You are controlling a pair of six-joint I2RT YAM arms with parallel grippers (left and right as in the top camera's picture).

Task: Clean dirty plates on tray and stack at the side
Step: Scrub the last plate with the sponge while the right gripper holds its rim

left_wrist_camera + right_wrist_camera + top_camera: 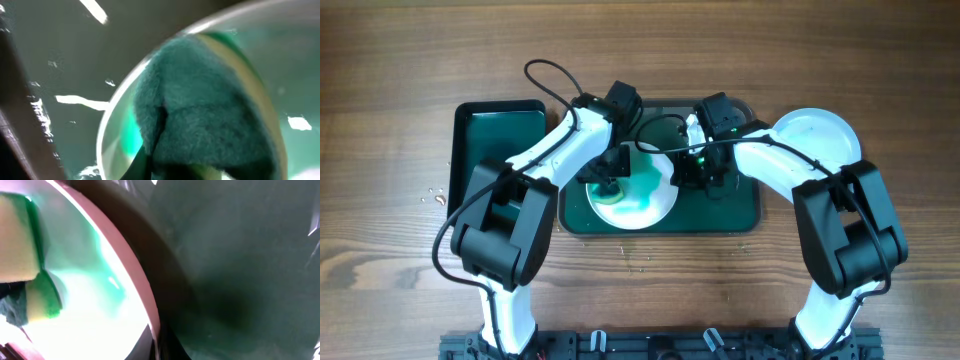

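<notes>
A white plate (645, 200) with a green smear lies on the large dark green tray (735, 215). My left gripper (607, 185) is shut on a green and yellow sponge (607, 194) and presses it on the plate's left part. In the left wrist view the sponge (210, 110) covers part of the plate (117, 145). My right gripper (688, 172) is shut on the plate's right rim. In the right wrist view its fingers (162, 342) pinch the rim of the plate (85, 325), with the sponge (20, 235) at far left. A plain white plate (815, 135) sits on the table at right.
A smaller dark green sponge tray (500, 135) lies left of the large tray. Small water drops lie on the wooden table at left (432, 192) and in front of the tray (638, 262). Both arms cross over the tray's far half.
</notes>
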